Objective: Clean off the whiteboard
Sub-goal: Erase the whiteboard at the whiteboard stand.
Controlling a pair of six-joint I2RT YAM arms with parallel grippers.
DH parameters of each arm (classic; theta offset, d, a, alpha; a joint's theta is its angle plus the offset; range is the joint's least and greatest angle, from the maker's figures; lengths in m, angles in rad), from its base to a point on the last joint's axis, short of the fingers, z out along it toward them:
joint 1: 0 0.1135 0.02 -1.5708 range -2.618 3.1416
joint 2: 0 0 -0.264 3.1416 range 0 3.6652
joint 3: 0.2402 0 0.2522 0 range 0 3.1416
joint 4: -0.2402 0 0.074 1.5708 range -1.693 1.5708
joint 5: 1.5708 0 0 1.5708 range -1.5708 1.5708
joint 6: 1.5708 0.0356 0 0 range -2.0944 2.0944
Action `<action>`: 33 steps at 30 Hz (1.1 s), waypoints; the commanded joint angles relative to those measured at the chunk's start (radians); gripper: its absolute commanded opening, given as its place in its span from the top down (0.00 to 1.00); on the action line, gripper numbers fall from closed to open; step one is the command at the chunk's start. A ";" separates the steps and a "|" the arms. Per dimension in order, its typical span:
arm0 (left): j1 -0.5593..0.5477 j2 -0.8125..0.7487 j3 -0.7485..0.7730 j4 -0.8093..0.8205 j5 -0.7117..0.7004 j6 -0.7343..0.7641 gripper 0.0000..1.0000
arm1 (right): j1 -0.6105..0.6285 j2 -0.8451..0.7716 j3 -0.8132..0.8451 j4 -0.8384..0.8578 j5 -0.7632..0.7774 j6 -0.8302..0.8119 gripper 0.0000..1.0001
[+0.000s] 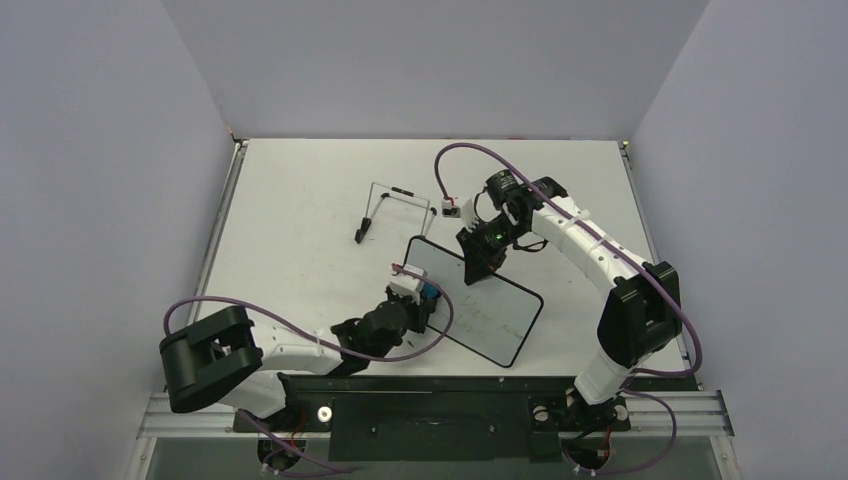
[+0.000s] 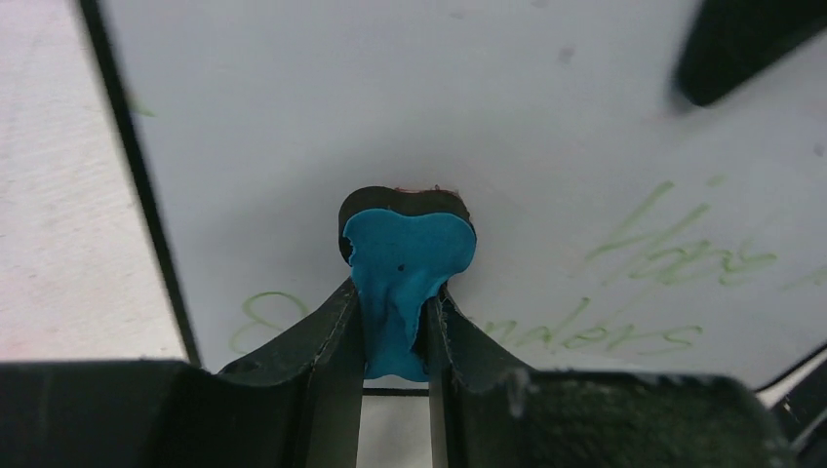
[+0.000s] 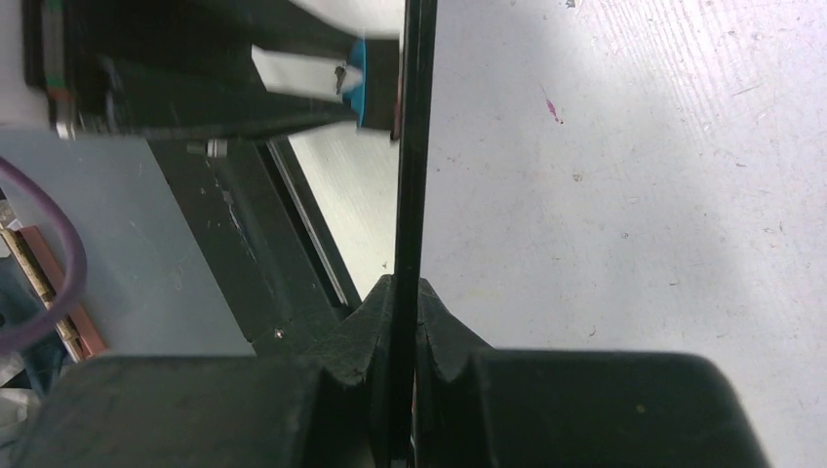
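While the whiteboard (image 1: 500, 315) is held over the near middle of the tabletop (image 1: 300, 200), its long axis runs from far left to near right, with the written face turned toward the left arm. The right claw (image 1: 478, 262) is clenched on the board's far long edge. The left claw (image 1: 428, 302) grasps a blue eraser (image 2: 405, 263), which is pressed against the face near green handwriting (image 2: 673, 258).

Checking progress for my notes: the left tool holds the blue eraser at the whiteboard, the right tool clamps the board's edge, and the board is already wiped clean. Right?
Not clean: the left wrist view shows green handwriting on the whiteboard, beside the blue eraser. The rest holds: left tool on the eraser, right tool clamping the board's edge.
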 commanded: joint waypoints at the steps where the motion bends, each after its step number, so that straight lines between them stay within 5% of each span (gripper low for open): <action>1: -0.088 0.056 0.082 0.056 0.031 0.038 1.00 | 0.030 -0.053 -0.005 -0.009 -0.125 -0.039 1.00; 11: -0.166 0.153 0.194 0.045 -0.014 0.153 1.00 | 0.011 -0.055 -0.031 0.055 -0.122 0.048 1.00; 21: -0.155 0.111 0.246 -0.176 -0.409 0.119 1.00 | 0.008 -0.063 -0.040 0.075 -0.112 0.072 1.00; 27: -0.159 0.094 0.202 -0.136 -0.336 0.103 1.00 | 0.008 -0.058 -0.040 0.077 -0.113 0.075 1.00; 33: -0.261 0.139 0.243 0.019 -0.194 0.273 1.00 | 0.008 -0.063 -0.043 0.077 -0.110 0.075 1.00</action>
